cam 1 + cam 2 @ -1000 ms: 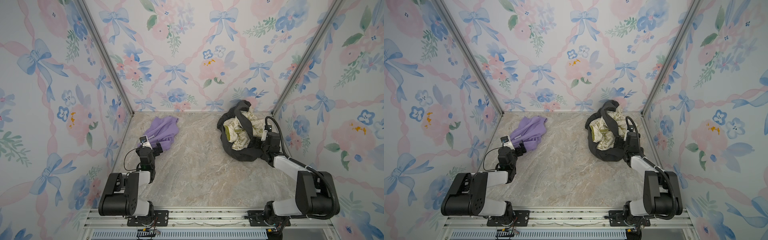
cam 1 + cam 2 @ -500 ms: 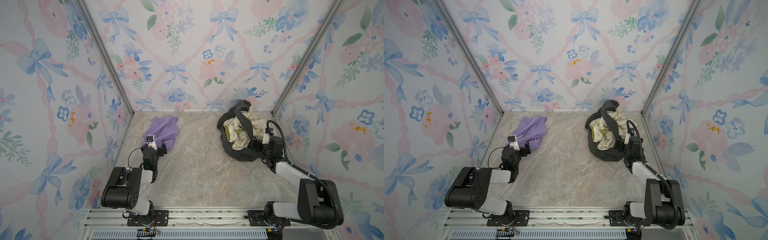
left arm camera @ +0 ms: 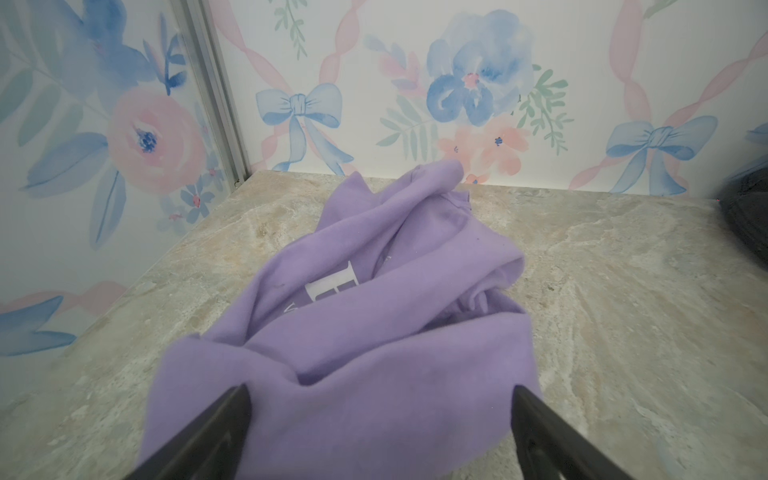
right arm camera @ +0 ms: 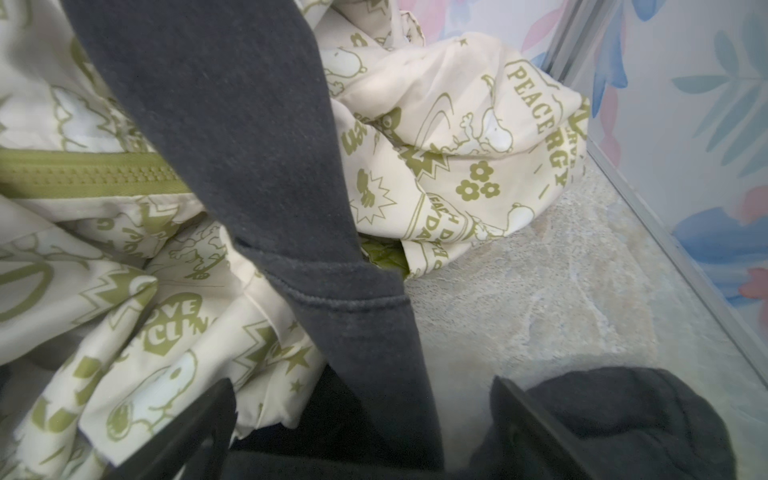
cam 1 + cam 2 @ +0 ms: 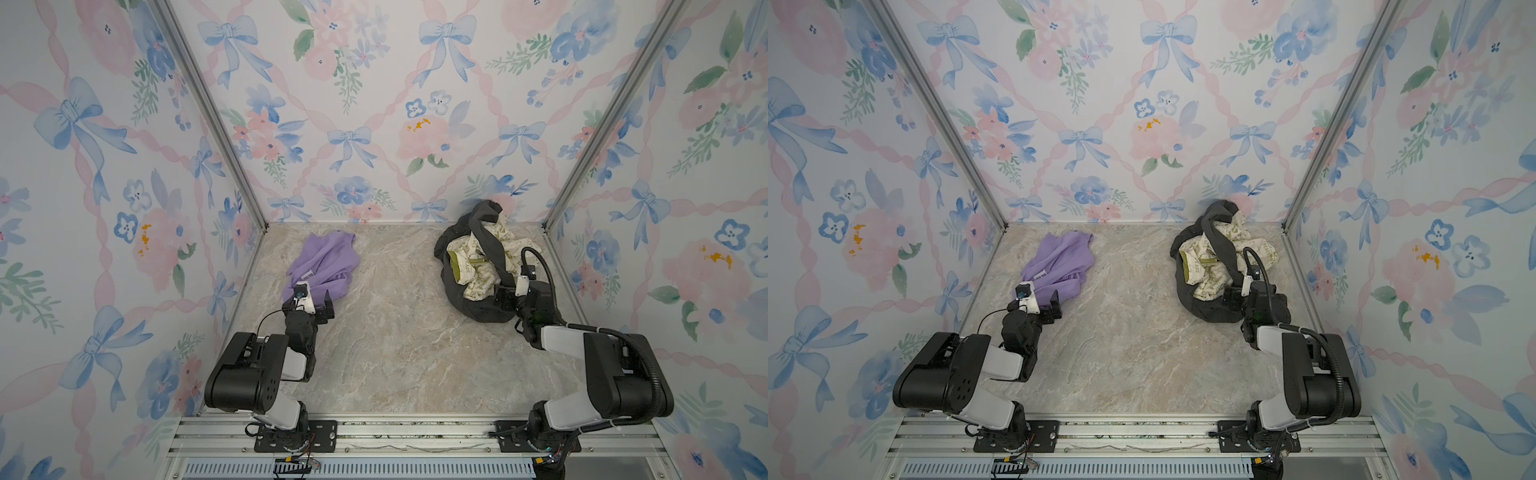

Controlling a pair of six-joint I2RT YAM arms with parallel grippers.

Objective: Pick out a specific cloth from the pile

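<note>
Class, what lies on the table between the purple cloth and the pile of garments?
Nothing: in both top views only bare marbled table separates the purple cloth from the pile.

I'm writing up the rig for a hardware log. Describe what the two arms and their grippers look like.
Both arms have bulky black joint housings and light grey links, and are bolted to black base plates on an aluminium rail. The left gripper has black fingers beneath a small white camera block with a thin black cable. The right gripper is black too, with a thick ribbed black hose looping over it.
</note>
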